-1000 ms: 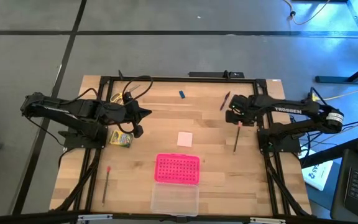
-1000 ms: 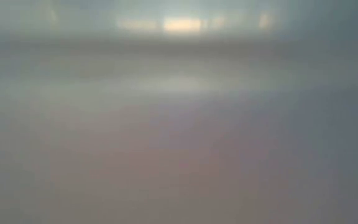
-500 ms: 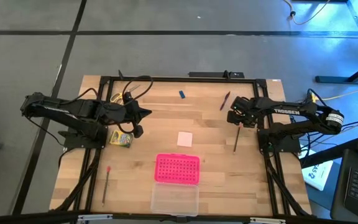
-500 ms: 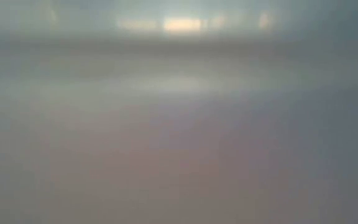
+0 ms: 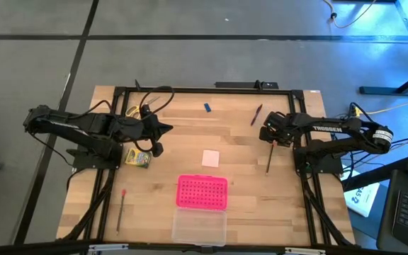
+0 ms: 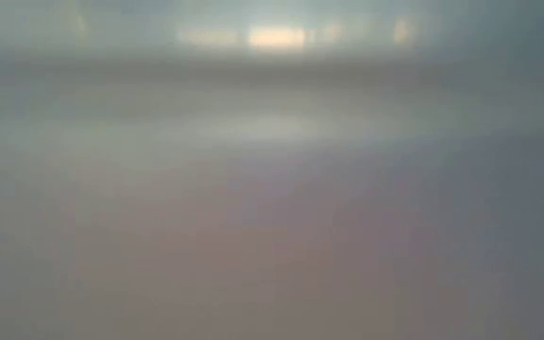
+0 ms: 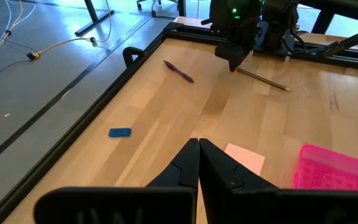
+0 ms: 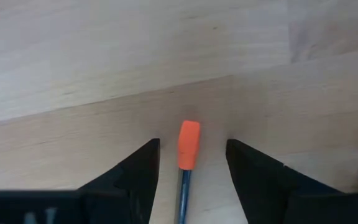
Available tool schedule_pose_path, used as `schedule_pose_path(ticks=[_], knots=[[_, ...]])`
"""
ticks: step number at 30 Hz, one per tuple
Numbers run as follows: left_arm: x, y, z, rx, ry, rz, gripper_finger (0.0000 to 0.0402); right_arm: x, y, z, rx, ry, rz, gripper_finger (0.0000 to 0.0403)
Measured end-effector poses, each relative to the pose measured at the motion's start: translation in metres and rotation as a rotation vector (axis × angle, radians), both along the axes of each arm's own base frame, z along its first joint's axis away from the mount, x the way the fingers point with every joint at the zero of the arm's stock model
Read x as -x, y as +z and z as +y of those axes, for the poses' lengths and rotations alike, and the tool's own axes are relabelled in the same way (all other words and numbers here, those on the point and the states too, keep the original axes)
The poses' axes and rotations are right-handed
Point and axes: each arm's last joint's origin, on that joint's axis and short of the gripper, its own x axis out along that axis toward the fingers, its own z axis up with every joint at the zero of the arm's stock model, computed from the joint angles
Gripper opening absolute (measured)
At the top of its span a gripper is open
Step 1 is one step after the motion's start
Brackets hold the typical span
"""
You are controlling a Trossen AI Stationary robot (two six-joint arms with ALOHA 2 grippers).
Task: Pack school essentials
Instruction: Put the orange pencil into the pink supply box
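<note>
Right wrist view: right end effector (image 8: 188, 165) open astride pencil (image 8: 188, 163), orange eraser end fwd, axis along fingers.

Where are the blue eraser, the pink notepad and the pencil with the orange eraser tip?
blue eraser (image 7: 120, 132), left wrist view, middle of its top face.
pink notepad (image 5: 210, 158), high view, centre of the sheet.
pencil (image 8: 188, 144), right wrist view, on its orange eraser tip.

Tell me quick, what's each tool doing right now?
Left tool: closed, holding nothing.
Right tool: open, fingers either side of the orange-tipped pencil.
</note>
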Motion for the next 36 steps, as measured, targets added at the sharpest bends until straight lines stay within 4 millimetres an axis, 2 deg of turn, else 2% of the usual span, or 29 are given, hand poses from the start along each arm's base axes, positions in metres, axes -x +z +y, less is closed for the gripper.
schedule_pose_path(ticks=[18,26,36], knots=[[0.0,0.0,0.0,0.0,0.0,0.0,0.0,0.0024,-0.0008,0.0008,0.002,0.005,0.029,0.0075],[0.0,0.0,0.0,0.0,0.0,0.0,0.0,0.0023,-0.0009,0.0008,0.003,0.007,0.029,0.0048],[0.0,0.0,-0.0001,0.0,0.0,0.0,0.0,0.002,-0.0008,0.0007,0.009,0.07,0.03,0.0045]])
